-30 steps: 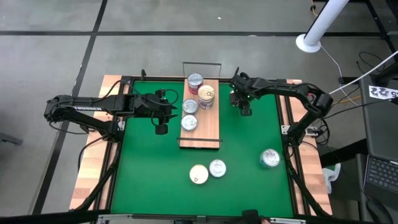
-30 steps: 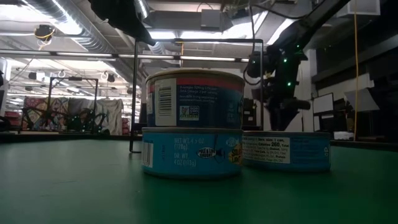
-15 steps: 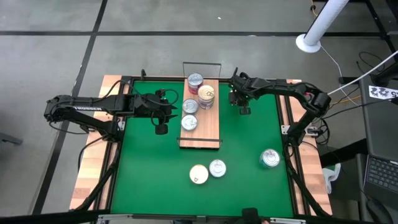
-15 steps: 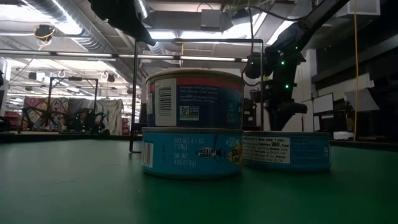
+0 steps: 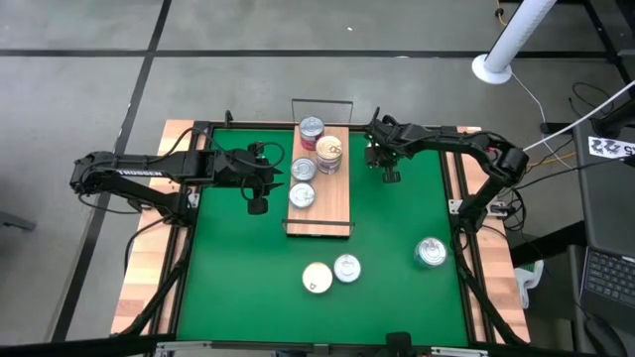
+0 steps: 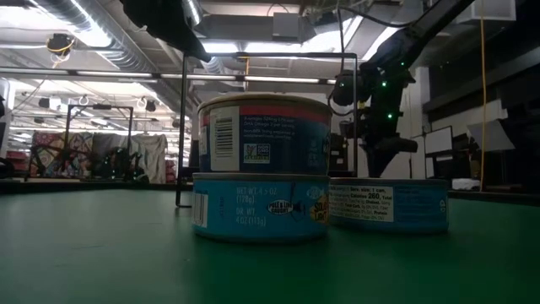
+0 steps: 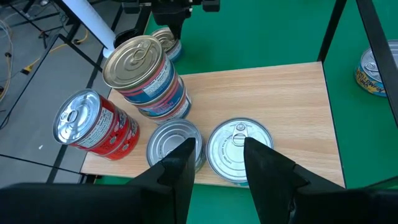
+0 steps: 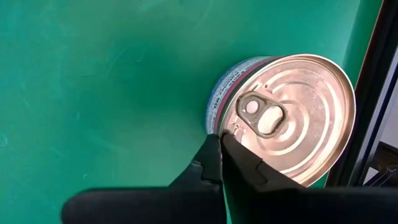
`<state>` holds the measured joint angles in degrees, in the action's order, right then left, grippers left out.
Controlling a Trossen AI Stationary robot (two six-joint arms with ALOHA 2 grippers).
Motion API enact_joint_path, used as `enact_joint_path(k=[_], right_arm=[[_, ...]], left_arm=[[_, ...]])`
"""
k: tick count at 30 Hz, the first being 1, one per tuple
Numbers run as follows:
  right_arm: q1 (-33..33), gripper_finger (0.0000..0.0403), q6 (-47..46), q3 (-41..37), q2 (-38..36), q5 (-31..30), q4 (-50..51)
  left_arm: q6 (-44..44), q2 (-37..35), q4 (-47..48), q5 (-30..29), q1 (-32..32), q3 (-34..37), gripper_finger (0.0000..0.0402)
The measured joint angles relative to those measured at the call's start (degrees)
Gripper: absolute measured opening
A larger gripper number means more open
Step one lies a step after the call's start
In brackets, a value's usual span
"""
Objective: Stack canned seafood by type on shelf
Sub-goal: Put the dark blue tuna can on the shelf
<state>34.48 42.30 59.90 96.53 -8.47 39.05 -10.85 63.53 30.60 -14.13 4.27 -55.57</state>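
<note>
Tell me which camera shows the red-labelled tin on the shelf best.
The left wrist view: the red-labelled tin shows its silver top and label at the shelf edge. The high view gives mainly its top; the low and right wrist views don't show it.

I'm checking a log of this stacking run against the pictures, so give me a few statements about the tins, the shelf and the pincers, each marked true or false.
1. Four tins or stacks show on the shelf from above. True.
2. The left pincer grips a tin. False: its fingers are open and empty, beside the shelf over the green mat.
3. The red-labelled tin stands on the shelf. True.
4. All tins are already on the shelf. False: a cream-topped tin, a silver one and a larger silver tin sit on the mat.
5. The right pincer is wide open. False: its fingers are shut, holding nothing.
</note>
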Motion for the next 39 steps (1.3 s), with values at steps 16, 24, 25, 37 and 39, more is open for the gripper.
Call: enact_joint_path(k=[16,24,25,37,39], right_arm=[[-1.7,0.0000,-1.7,0.4,0.1,0.1,3.5],[-6.9,0.0001,-1.9,2.2,0.3,1.5,7.0],[-7.4,0.0001,-2.1,2.2,0.3,1.5,7.2],[-9.1,0.0001,-3.5,2.3,0.3,0.5,10.9],[-9.1,0.0000,-3.5,2.3,0.3,0.7,13.0]], left_arm=[[0.4,0.0,0.0,0.0,0.0,0.0,0.0131],[0.4,0.0,0.0,0.0,0.0,0.0,0.0131],[0.4,0.0,0.0,0.0,0.0,0.0,0.0131],[0.5,0.0,0.0,0.0,0.0,0.0,0.0131],[0.5,0.0,0.0,0.0,0.0,0.0,0.0131]])
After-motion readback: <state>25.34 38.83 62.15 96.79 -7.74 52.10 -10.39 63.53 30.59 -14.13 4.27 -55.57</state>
